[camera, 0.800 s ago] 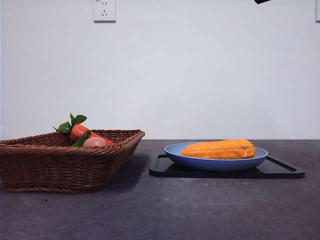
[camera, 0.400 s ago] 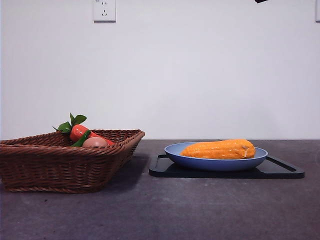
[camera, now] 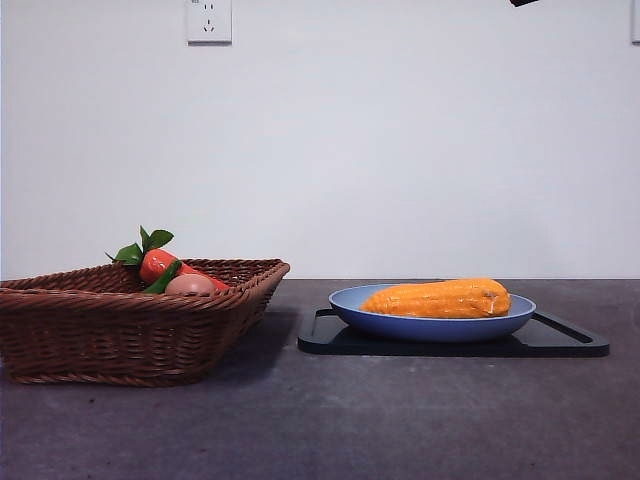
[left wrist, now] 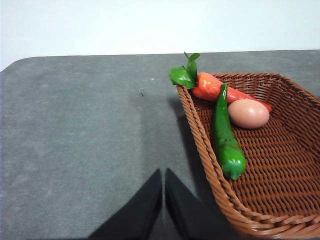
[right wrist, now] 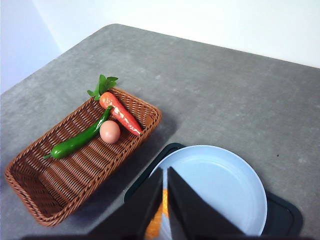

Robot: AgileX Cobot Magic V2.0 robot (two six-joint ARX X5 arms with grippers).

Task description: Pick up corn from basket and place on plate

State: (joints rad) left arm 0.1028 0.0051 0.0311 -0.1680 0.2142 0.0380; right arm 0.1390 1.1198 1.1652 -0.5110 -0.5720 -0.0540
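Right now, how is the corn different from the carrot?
The corn is yellow-orange and bare; the carrot is red-orange with green leaves. The corn lies on the blue plate; the carrot lies in the basket. The corn looks thicker than the carrot. Both are long and tapered.

You see an orange-yellow kerneled corn cob, a matte blue round plate, a brown woven wicker basket, and a flat black tray.

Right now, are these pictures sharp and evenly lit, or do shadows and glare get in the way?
Front view: sharp, soft even light, with a faint shadow beside the basket and under the plate; the corn shows a mild sheen. Left wrist view: crisp; the green pepper has small glints. Right wrist view: clear, though the right pincer hides most of the corn.
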